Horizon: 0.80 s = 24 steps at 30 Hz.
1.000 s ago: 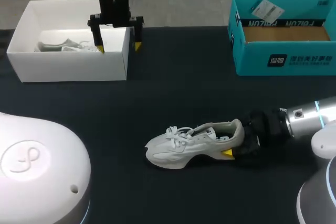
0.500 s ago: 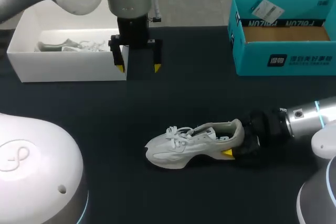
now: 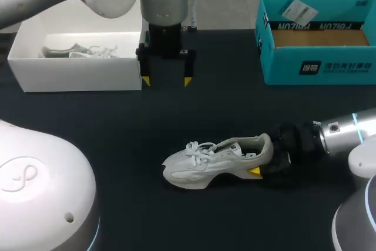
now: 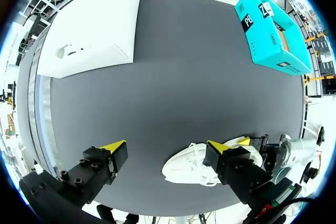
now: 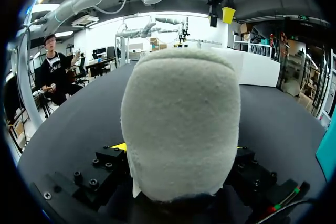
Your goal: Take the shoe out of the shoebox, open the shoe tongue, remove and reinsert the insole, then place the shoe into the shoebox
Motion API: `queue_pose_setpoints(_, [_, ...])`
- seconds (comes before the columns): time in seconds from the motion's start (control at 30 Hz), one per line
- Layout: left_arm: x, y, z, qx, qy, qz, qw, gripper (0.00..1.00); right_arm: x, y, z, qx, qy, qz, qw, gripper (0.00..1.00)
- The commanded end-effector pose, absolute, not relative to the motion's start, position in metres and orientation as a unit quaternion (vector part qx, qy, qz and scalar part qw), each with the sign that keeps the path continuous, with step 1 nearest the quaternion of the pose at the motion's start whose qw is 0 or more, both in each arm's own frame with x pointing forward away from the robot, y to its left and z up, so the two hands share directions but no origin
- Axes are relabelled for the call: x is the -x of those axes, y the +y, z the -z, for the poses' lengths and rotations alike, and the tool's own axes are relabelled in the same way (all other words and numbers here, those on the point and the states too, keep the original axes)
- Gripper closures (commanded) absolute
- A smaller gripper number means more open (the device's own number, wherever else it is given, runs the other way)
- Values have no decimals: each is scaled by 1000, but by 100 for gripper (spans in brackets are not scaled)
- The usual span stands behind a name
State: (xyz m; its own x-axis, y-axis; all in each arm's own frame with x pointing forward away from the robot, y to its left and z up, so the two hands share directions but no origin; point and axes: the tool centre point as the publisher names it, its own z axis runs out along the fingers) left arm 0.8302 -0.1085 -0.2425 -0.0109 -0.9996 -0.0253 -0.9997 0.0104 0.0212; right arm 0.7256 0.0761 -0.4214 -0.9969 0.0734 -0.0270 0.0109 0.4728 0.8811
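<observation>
At table (image 3: 235,104) centre, white shoe (image 3: 217,160) toe left, heel clamped by right gripper (image 3: 259,161), far left beside white box (image 3: 76,74), left gripper (image 3: 167,80) hanging, fingers (image 3: 145,79) spread, teal shoebox (image 3: 317,66) far right.

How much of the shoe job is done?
Done: the shoe lies on the table, out of any box. In hand: the right gripper is shut on its heel, and the left gripper hangs open near the white box. Left: opening the tongue, the insole out and in, then boxing it.
</observation>
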Motion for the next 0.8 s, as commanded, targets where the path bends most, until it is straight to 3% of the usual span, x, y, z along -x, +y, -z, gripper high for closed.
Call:
queue_pose_setpoints(0.03, [-829, -108, 242, 704, 710, -16, 2, 0, -725, 77, 422, -25, 858, -512, 32, 100])
queue_pose_setpoints(0.47, [-829, -108, 242, 704, 710, -16, 2, 0, -725, 77, 422, -25, 858, -512, 32, 100])
queue_pose_setpoints(0.8, [-807, -133, 236, 692, 720, -26, 42, 0, -725, 77, 422, -25, 858, -512, 32, 100])
